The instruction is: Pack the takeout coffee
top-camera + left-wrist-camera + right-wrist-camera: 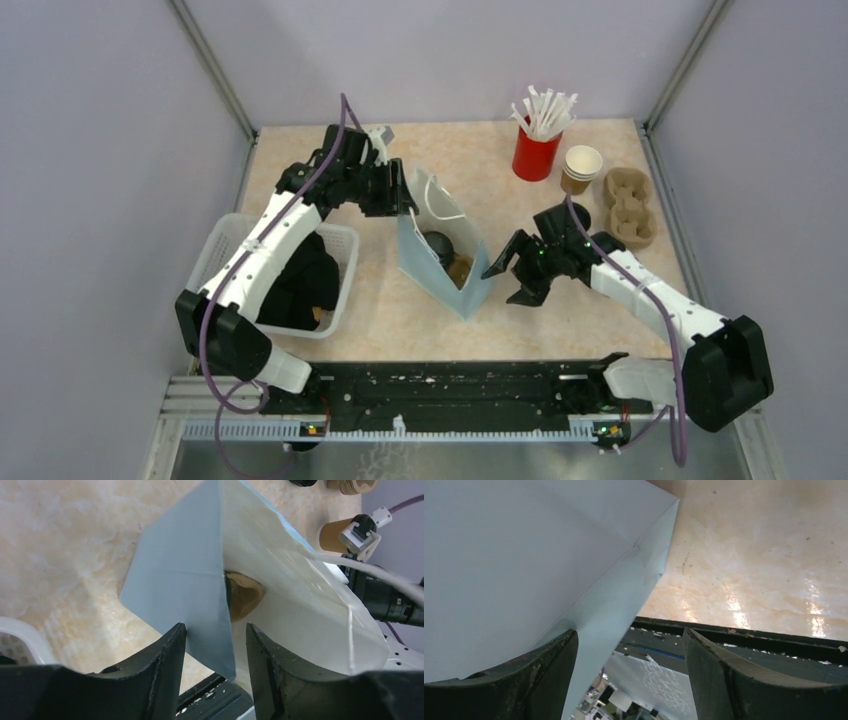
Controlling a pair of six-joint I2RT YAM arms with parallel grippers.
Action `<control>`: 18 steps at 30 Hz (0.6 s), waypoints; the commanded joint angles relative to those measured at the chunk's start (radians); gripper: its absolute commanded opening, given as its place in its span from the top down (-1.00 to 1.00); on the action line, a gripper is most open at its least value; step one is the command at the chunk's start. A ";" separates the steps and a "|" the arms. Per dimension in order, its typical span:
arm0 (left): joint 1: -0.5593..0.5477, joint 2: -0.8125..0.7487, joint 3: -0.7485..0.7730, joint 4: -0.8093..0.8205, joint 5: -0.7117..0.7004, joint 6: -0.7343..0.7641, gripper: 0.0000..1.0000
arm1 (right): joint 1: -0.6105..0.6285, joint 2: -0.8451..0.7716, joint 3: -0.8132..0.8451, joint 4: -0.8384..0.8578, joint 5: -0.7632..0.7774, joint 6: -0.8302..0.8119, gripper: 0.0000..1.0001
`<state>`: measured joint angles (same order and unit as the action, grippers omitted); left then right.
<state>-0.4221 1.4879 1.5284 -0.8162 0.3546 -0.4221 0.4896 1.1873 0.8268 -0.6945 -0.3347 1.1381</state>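
Centrally on the beige, marble-patterned surface stands a pale blue paper bag, white inside, with sharp creased folds and a thin white cord handle; its mouth opens upward. Inside it sits a takeout coffee cup, a round black plastic lid over brown kraft paper. A second brown shape lies just beside the cup on the side nearer the surface's near edge; what it is cannot be told.

Left fingers: black, curved, matt; they stand partly apart, astride the bag's wall on the side toward the left edge. A folded blue panel lies in the gap, and a strip of air shows beside it, so nothing is pinched.

Right fingers: spread wide and holding nothing, with the bag's lower corner just beside one of them and the dark rail showing in the gap.

Near the far right corner:
- a stack of unlidded kraft cups, white inside;
- a red cup of white straws, just beside the stack;
- a moulded pulp cup carrier.

By the left edge is a white perforated plastic basket with dark contents that cannot be made out.
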 commanded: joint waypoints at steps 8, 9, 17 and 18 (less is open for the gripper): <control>-0.001 -0.132 -0.001 -0.050 -0.035 -0.054 -0.39 | -0.181 0.081 0.259 -0.194 0.101 -0.226 -0.53; 0.000 -0.121 0.023 -0.078 -0.068 -0.045 -0.46 | -0.220 0.077 0.284 -0.235 0.120 -0.270 -0.53; 0.002 -0.036 0.097 -0.134 -0.127 -0.008 -0.35 | -0.298 0.173 0.618 -0.595 0.461 -0.658 -0.76; 0.002 -0.039 0.088 -0.128 -0.116 -0.009 -0.32 | -0.298 0.181 0.661 -0.617 0.489 -0.699 -0.78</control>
<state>-0.4202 1.4311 1.6009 -0.9218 0.2485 -0.4538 0.1913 1.3262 1.3254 -1.1152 -0.0647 0.6815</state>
